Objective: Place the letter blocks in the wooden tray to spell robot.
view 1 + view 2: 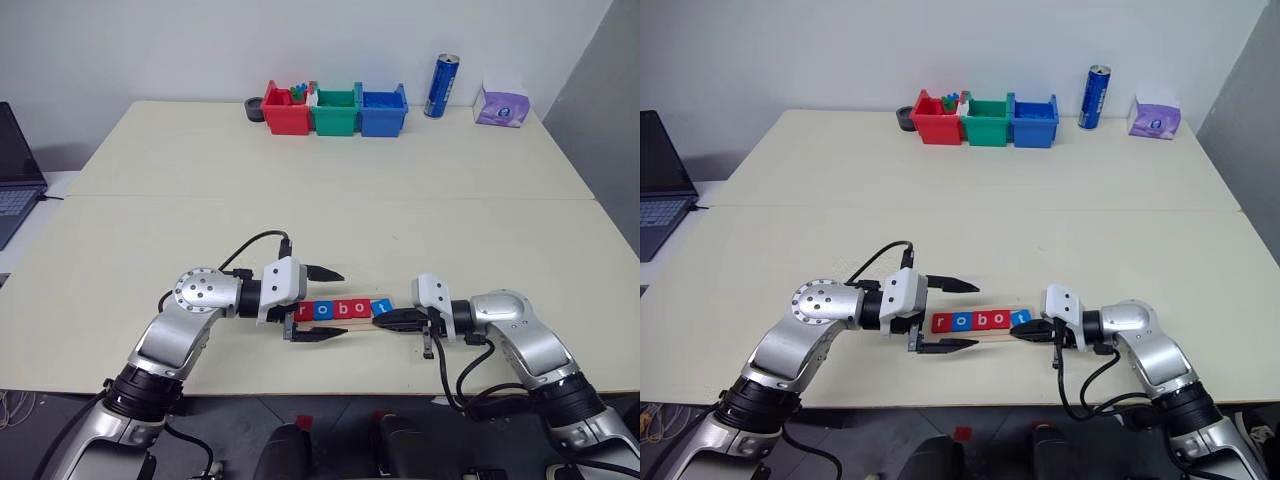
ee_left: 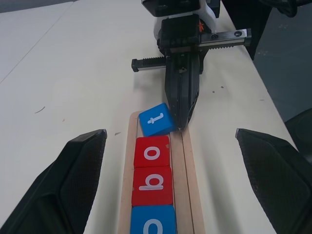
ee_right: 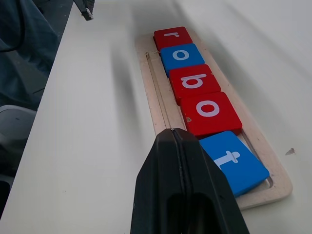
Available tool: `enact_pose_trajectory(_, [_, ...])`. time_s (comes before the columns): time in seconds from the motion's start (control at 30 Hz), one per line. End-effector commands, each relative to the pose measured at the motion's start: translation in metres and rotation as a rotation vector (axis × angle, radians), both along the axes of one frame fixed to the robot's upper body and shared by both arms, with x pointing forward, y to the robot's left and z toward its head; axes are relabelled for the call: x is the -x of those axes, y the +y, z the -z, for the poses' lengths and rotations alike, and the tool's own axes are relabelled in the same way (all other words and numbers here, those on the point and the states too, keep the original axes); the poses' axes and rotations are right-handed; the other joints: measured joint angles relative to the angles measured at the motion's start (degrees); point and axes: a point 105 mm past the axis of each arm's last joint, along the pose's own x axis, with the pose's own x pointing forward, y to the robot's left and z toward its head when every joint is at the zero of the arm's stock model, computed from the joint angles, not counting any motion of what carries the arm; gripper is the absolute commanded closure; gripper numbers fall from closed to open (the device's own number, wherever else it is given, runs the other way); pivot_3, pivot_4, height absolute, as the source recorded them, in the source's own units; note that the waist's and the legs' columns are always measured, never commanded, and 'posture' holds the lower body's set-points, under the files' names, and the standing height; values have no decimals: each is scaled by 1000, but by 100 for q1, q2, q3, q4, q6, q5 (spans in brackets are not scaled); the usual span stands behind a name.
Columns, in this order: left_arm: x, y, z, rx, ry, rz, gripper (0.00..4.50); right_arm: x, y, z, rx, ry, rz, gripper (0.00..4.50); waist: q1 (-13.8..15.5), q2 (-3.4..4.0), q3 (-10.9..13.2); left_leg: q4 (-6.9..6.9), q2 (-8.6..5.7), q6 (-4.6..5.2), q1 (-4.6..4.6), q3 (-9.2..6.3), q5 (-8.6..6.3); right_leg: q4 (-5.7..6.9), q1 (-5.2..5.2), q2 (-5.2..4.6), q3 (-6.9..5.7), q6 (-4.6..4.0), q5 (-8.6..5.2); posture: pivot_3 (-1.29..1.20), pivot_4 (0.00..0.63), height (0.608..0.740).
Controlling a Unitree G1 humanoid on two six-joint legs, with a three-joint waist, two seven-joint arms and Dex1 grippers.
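Observation:
The wooden tray (image 1: 345, 325) lies near the table's front edge, between my two grippers. In its groove sit the letter blocks: red r (image 3: 172, 37), blue o (image 3: 181, 56), red b (image 3: 194, 81), red o (image 3: 209, 111) and blue t (image 3: 233, 161). The t (image 2: 156, 120) sits askew at the tray's right end, one corner over the rim. My right gripper (image 1: 380, 320) is shut, its tip against the t block's near edge and the tray's rail. My left gripper (image 1: 343, 304) is open, one finger on each side of the tray's left half, holding nothing.
Red (image 1: 285, 110), green (image 1: 335, 112) and blue (image 1: 383, 110) bins stand at the table's back, with a blue can (image 1: 441, 86) and a purple tissue pack (image 1: 501, 104) to their right. A laptop (image 1: 15, 170) sits off the left edge. The tray lies close to the table's front edge.

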Motion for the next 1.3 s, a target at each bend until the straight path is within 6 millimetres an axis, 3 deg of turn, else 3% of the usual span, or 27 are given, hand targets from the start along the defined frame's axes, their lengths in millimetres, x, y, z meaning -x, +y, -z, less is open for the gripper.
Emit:
enact_pose_trajectory(0.03, [3, -2, -10, 11, -41, 14, 0, -5, 3, -7, -9, -46, 4, 4480, 0, 0, 0, 0, 0, 0, 0, 0, 0, 0, 0, 0, 0, 0, 0, 0, 150, 740])
enact_pose_trajectory(0.33, [2, -4, -11, 11, -41, 22, 0, -9, 7, -8, -14, -91, 31, 4480, -1, 0, 0, 0, 0, 0, 0, 0, 0, 1, 0, 0, 0, 0, 0, 0, 150, 740])
enact_pose_trajectory(0.5, [2, -4, -11, 9, -39, 23, 0, -1, 6, -21, -77, -52, 7, 4480, 0, 0, 0, 0, 1, 0, 0, 0, 0, 1, 0, 0, 1, 0, 0, 0, 150, 740])
enact_pose_trajectory(0.63, [2, -3, -11, 7, -37, 22, 0, 0, -5, -30, -83, -41, 9, 4480, 0, 0, 0, 0, 1, 0, 0, -1, 0, 0, 0, 0, 0, 0, 0, 0, 150, 740])
enact_pose_trajectory(0.93, [-1, 3, -10, 17, -31, -8, 0, -25, -34, -45, -79, -84, 164, 4480, -5, 0, 0, 0, 0, 0, 1, 0, 0, 1, 0, 1, 1, 0, 0, 0, 150, 740])
enact_pose_trajectory(1.07, [-4, 20, -21, 69, 34, -109, 0, -12, -40, -58, -111, -80, 205, 4480, -2, 0, 0, -1, 3, 0, -3, -5, 0, 0, -2, 0, 4, 0, 0, 0, 150, 740])
enact_pose_trajectory(1.17, [1, 33, -18, 45, 42, -150, 0, 9, -40, -56, -85, -60, 171, 3918, -2, 0, 0, -3, 7, 1, -6, -8, 0, -2, -2, -1, 4, 1, -1, 0, 150, 740])
enact_pose_trajectory(1.3, [14, 55, -7, -19, 79, -175, 0, 28, -36, -51, -29, -62, 116, 2628, -13, 0, 0, -5, 7, 1, -4, -3, 0, -2, -1, -5, 6, 2, -1, 0, 150, 740])
